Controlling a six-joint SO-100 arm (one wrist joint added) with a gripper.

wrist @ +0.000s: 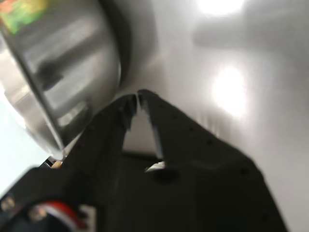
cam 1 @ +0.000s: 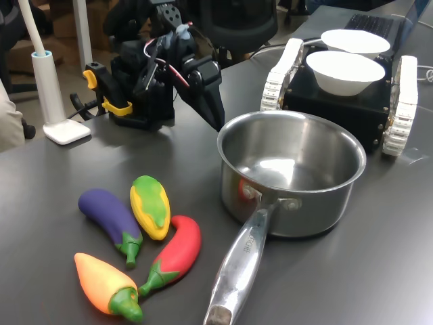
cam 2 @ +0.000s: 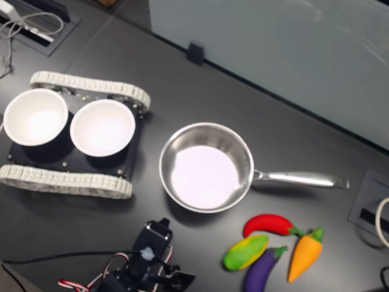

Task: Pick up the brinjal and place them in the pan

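Nearest the first exterior view's camera lies an orange carrot-shaped toy with a green cap (cam 1: 105, 284), and just behind it a cluster: the glossy purple toy brinjal with a green stem cap (cam 1: 110, 217), a yellow-green corn toy (cam 1: 150, 206) touching its side, and a red chili toy (cam 1: 177, 252) against the corn. All four rest on the dark grey tabletop (cam 1: 54, 203), near the long riveted handle of the shiny stainless-steel pan (cam 1: 291, 172).

The black gripper (cam 1: 215, 120) hangs low beside the pan's far wall, its jaws drawn nearly together with only a thin sliver between the tips in the wrist view (wrist: 136, 99); it holds nothing.

Risks, as I judge them: the gripper sits so close to the pan wall that a swing toward the toys could knock the pan or catch its rim, sliding it. The brinjal is smooth and rounded, so a pinch off its middle may squirt it out. With the corn pressed against it, wide jaws could snag the corn too, or nudge the chili.

Containers: the pan is empty, showing only a bright reflection on its floor. Two white bowls (cam 2: 102, 126) sit side by side on a black tracked vehicle with pale treads (cam 2: 79, 182), and both look empty.
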